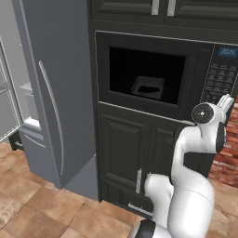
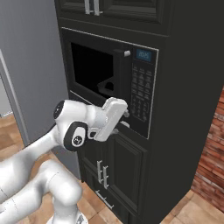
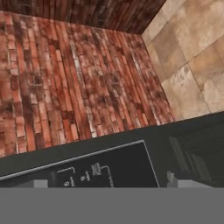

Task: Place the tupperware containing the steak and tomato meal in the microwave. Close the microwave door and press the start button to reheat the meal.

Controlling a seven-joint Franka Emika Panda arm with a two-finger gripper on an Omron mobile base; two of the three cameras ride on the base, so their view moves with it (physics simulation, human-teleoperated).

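Hovering at lower edge of microwave (image 1: 158,74) keypad panel (image 2: 141,94): claw (image 2: 124,114), opening and contents not discernible. Tupperware (image 1: 148,87) inside behind shut microwave door (image 1: 144,74); start button slightly above claw.

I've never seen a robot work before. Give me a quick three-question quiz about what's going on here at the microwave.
1. True or false: the microwave door is shut.
2. What sits behind the door's glass? A) a bowl of soup B) a pale container C) a mug
3. Fill in: the robot's hand is raised near the lower part of the microwave's ____ panel.

Key:
1. True. The door lies flat against the microwave.
2. B. The tupperware shows faintly through the dark window; its contents can't be made out.
3. Keypad. Whether the pincer is open cannot be told.
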